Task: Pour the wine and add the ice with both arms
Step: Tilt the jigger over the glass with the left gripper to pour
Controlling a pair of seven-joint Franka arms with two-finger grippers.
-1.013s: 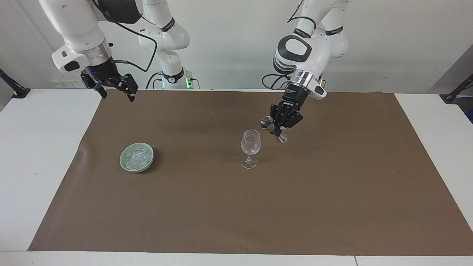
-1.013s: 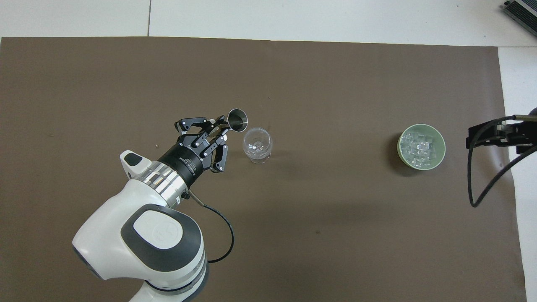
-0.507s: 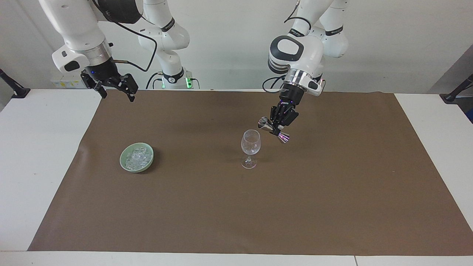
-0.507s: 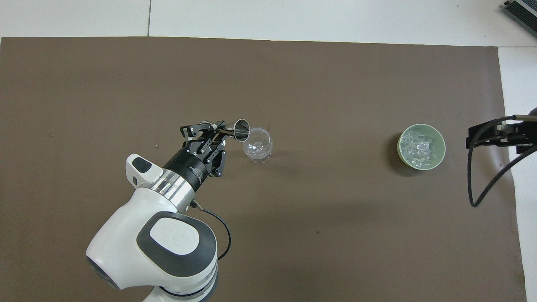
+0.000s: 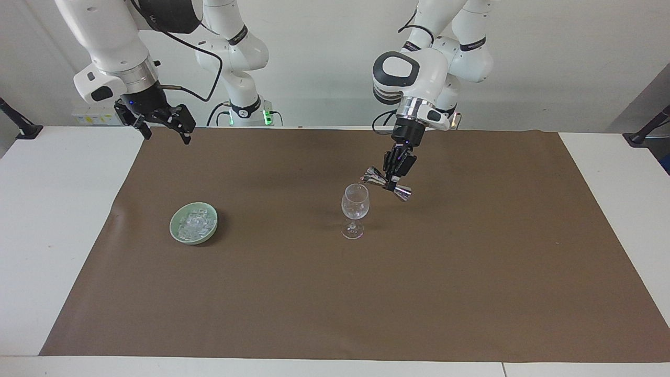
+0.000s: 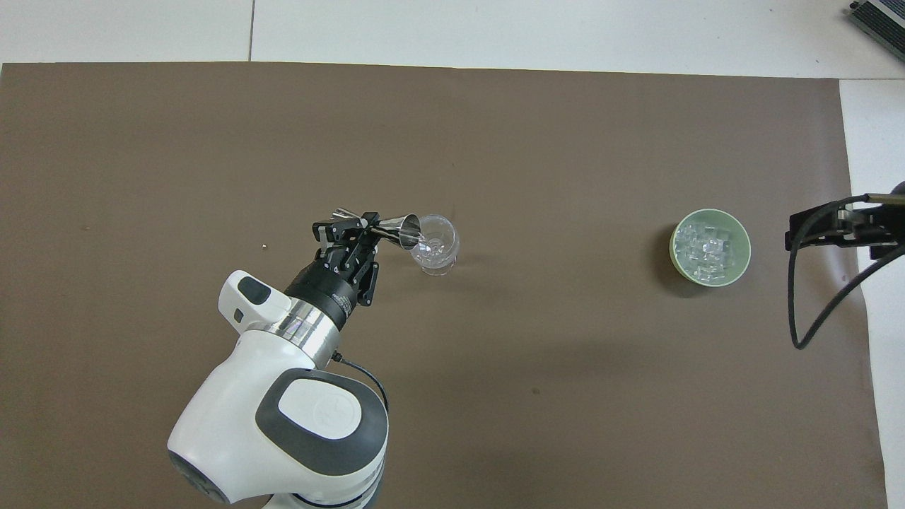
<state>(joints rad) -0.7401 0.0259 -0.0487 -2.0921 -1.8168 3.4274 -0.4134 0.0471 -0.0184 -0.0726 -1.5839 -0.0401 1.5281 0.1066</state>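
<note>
Item: white counter [image 5: 52,220], covered across most of its top by a brown mat [image 5: 366,293].

Item: clear stemmed glass [image 5: 355,209], upright on the mat near its middle, somewhat toward the left arm's end.

Item: pale green bowl [image 5: 193,223], on the mat toward the right arm's end of the counter, well apart from the glass. Contents: the ice [image 5: 194,222], a heap of small clear cubes filling the bowl.

Item: metal double-ended jigger [image 5: 387,184], held in the air by its narrow waist, tipped well over so that one cup's mouth sits at the glass rim and the other cup points away toward the left arm's end. Whether liquid is running out cannot be told.

Item: left claw [image 5: 391,181], clamped tight on the jigger's waist, hanging just beside and above the glass, its wrist angled down from the arm.

Item: right claw [image 5: 166,128], fingers spread wide and holding nothing, raised over the mat's edge at the right arm's end, farther out than the bowl. This arm waits.
</note>
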